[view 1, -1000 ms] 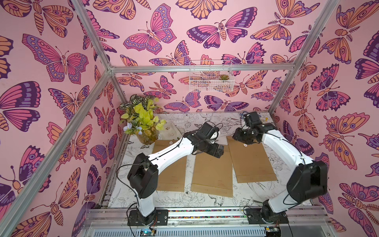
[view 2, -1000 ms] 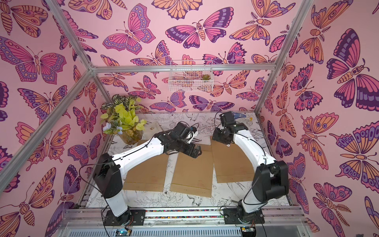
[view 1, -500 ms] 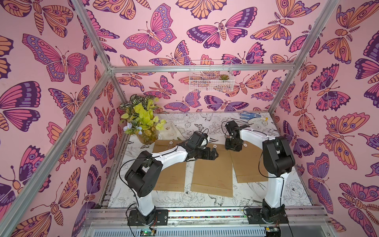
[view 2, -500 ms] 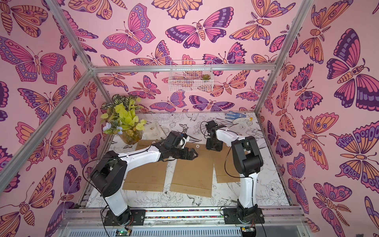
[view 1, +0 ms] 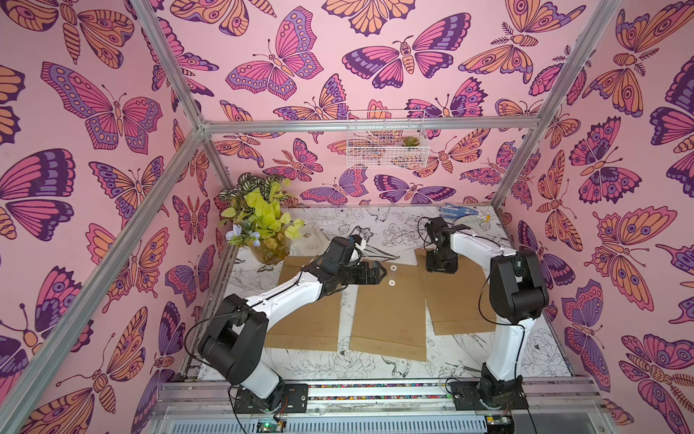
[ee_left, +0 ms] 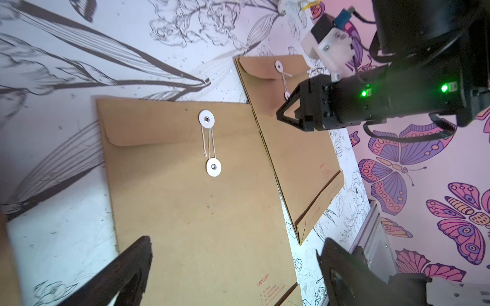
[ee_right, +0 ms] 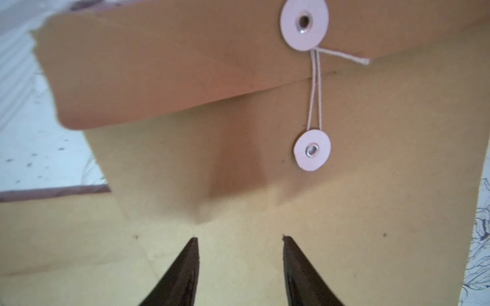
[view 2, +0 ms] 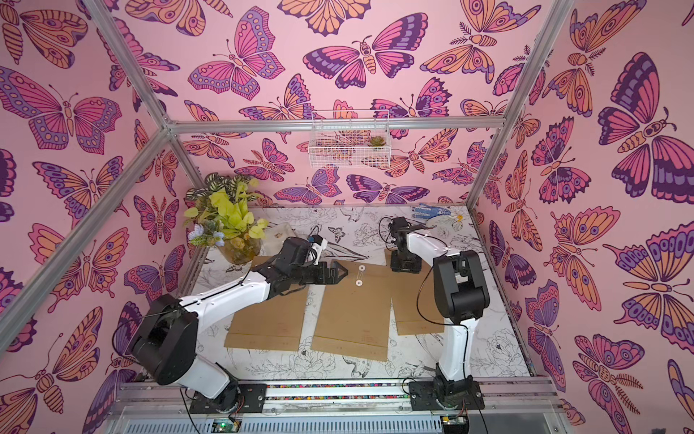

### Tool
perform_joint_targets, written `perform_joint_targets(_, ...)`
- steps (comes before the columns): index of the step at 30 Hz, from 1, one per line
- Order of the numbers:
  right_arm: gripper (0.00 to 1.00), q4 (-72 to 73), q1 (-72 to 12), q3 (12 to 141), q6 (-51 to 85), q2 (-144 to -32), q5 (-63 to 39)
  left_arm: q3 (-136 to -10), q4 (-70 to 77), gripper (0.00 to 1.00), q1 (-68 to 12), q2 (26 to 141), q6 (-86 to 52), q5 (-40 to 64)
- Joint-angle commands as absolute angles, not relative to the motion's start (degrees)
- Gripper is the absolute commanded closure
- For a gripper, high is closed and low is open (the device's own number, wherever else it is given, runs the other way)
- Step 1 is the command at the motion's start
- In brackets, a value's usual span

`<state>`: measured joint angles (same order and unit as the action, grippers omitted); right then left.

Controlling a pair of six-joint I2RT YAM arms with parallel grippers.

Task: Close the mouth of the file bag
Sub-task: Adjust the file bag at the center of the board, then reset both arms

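Bags: three lie flat on the table [view 1: 450, 357]; middle file bag [view 1: 390, 312] sits nearest me, right file bag [view 1: 460, 300] slightly further back.
Left gripper [view 1: 375, 271]: hovers over the middle one's flap-end corner, jaws spread wide, empty. Still moving above the work, I guess.
Right gripper [ee_right: 238, 238]: points down just below the right bag's flap [ee_right: 172, 79], jaws apart, nothing pinched.
String [ee_right: 314, 92]: links flap disc [ee_right: 305, 25] and lower disc [ee_right: 313, 149], so I figure that mouth is tied.
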<state>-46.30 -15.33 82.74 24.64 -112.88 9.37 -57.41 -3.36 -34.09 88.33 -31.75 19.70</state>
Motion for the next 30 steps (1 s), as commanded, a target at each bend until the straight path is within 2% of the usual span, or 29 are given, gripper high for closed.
perform_joint_targets(1,0.38,-47.57,-18.36,82.4,24.15,-112.76,7.71,-56.03,-5.69,0.0,-33.06,86.38,-29.34,17.73)
perform_joint_targets(8,0.35,-47.12,-18.45,83.9,24.57,-118.31,11.94,-54.63,-6.05,0.0,-32.96,83.72,-29.35,17.2)
perform_joint_targets(16,0.35,-49.73,-15.55,85.12,21.49,-116.41,19.34,-52.67,-8.43,0.0,-31.24,78.41,-28.48,14.19)
perform_joint_targets(20,0.34,-48.69,-15.32,82.1,23.04,-110.79,11.07,-51.04,-10.51,0.0,-29.26,73.83,-26.74,10.68)
perform_joint_targets(23,0.31,-44.99,-13.0,77.08,24.97,-104.0,3.84,-49.37,-13.15,0.0,-26.49,67.45,-23.77,3.21)
perform_joint_targets(26,0.21,-37.64,-9.9,70.21,24.89,-95.1,4.45,-44.36,-8.91,0.0,-24.9,60.33,-17.64,-6.87)
perform_joint_targets(29,0.01,-21.88,-8.44,57.34,21.82,-82.95,14.82,-35.05,3.72,0.0,-24.79,55.0,-4.65,-12.29)
perform_joint_targets(30,0.01,-15.48,-8.43,53.27,19.66,-80.55,18.75,-33.76,5.65,0.0,-24.49,54.53,-3.4,-15.97)
